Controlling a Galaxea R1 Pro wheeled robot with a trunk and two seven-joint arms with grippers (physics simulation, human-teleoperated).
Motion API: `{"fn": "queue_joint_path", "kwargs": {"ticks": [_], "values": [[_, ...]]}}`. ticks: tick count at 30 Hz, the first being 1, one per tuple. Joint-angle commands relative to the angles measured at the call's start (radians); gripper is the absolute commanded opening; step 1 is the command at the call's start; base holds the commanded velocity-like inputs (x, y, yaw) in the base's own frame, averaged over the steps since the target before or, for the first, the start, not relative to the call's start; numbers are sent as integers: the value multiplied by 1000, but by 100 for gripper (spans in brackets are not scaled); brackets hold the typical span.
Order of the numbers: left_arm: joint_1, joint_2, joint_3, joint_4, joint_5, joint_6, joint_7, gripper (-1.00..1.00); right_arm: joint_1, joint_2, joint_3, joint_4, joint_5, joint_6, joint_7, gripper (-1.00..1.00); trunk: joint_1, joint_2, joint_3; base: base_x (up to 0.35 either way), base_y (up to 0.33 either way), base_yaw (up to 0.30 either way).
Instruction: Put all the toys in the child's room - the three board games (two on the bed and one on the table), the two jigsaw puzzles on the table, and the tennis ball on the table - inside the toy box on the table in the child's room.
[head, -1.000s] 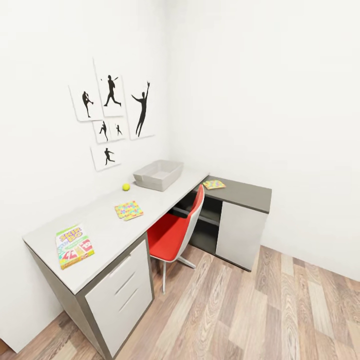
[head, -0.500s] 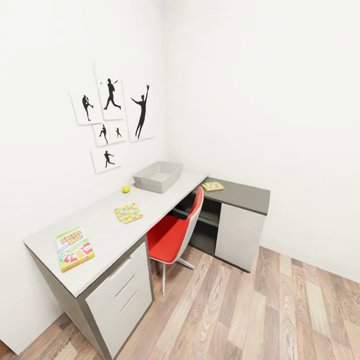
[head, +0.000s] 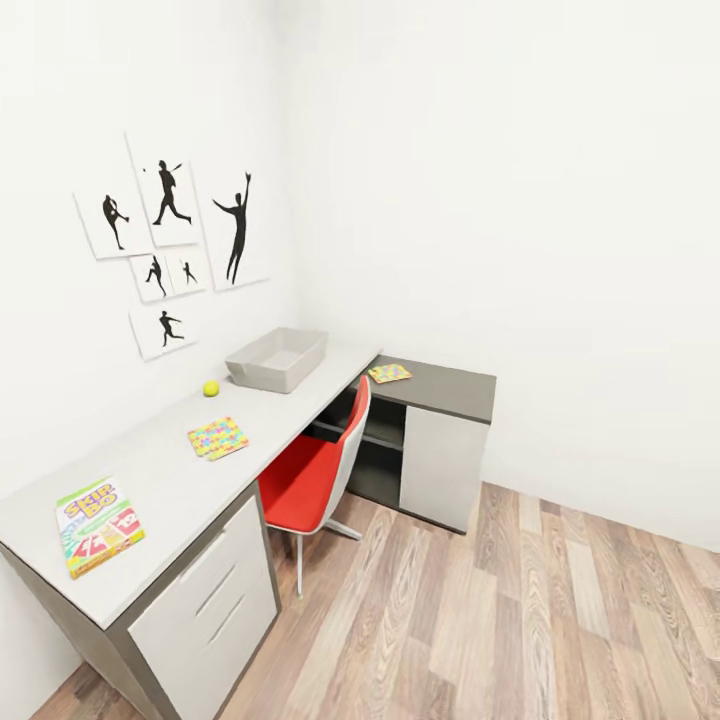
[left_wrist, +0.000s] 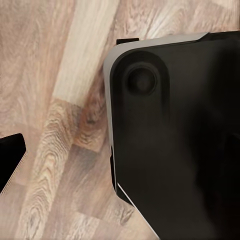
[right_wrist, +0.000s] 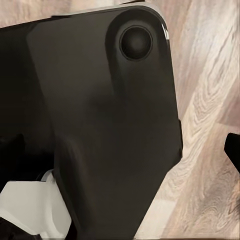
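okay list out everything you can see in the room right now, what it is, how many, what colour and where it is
toy box: one, translucent grey, far end of the table, nothing visible inside
table: one, light grey top with a white-grey drawer unit, along the left wall
tennis ball: one, yellow-green, on the table near the toy box
jigsaw puzzles: two, multicoloured; one mid-table, one on the side desk
board game: one, green, orange and red, near end of the table
side desk: one, dark grey top, in the corner
chair: one, red seat, tucked under the table
wall pictures: six, black silhouettes on white, above the table
floor: wood planks
robot's body panels: dark, in both wrist views, over the floor
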Motion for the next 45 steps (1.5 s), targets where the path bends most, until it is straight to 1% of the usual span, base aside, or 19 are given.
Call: {"fn": "queue_joint_path", "kwargs": {"ticks": [1,11,15,19,22,28,32,35,36,38,39,41,42,44,45], "values": [[0,0,-5,0,0,-3,0,100,0,0,-1,0,-7,-4,0,100,-4,7,2,0,0,-280],[0,0,-5,0,0,-3,0,100,0,-7,-1,1,-8,-3,0,100,-42,77,34,0,0,-272],[0,2,-5,0,0,-3,0,100,0,-11,-1,0,-6,-2,0,100,-58,105,46,0,0,-103],[0,9,-5,-5,0,-3,0,100,0,-13,4,-1,3,-5,0,100,-73,133,59,0,0,-27],[0,11,-4,-22,0,-3,0,100,0,-15,3,-1,4,-6,0,100,-84,154,68,0,0,-11],[-1,22,-3,-94,0,7,1,100,0,-14,-1,-6,1,-8,0,100,-107,196,87,0,0,-3],[-5,23,0,-120,0,18,8,100,0,-3,1,-7,3,-8,0,100,-123,224,100,0,0,0],[-25,21,1,-135,0,55,12,100,0,1,-1,-8,-1,-11,0,100,-134,245,109,0,0,0],[-47,20,1,-147,0,89,13,100,0,3,-1,-9,-1,-17,3,100,-138,252,112,0,0,0],[-73,19,1,-163,1,133,14,100,0,6,-2,-14,-1,-27,4,100,-146,266,118,0,0,0],[-100,18,2,-181,1,185,14,100,0,14,-2,-27,-2,-44,6,100,-150,273,121,0,0,0],[-126,17,2,-199,2,240,13,100,0,26,-2,-46,-3,-65,8,100,-157,287,128,0,0,0],[-150,17,2,-221,2,293,13,100,0,42,-2,-66,-3,-84,7,100,-161,294,131,0,0,0],[-175,16,2,-245,3,343,13,100,0,57,-3,-83,-4,-97,6,100,-169,308,137,0,0,0],[-197,16,2,-270,5,388,11,100,-1,69,-3,-97,-4,-104,6,100,-173,315,140,0,0,0]]}}
